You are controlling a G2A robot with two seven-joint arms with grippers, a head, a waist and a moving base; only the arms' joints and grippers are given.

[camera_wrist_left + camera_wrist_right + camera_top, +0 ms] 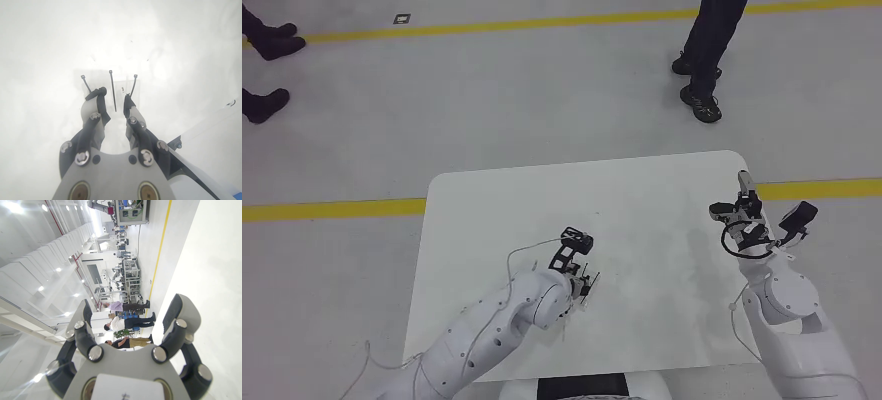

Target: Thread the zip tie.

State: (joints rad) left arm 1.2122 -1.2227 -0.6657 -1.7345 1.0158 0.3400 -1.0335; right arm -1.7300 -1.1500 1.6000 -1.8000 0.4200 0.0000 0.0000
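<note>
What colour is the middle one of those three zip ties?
Black. The middle zip tie shows best in the left wrist view.

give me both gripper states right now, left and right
left gripper: open, empty, the middle zip tie lies between its fingers
right gripper: open, holding nothing

The left gripper's [113,98] fingertips [101,92] hide the tails of one zip tie [86,83] at its 10 o'clock and another zip tie [133,85] at 2 o'clock.
</note>
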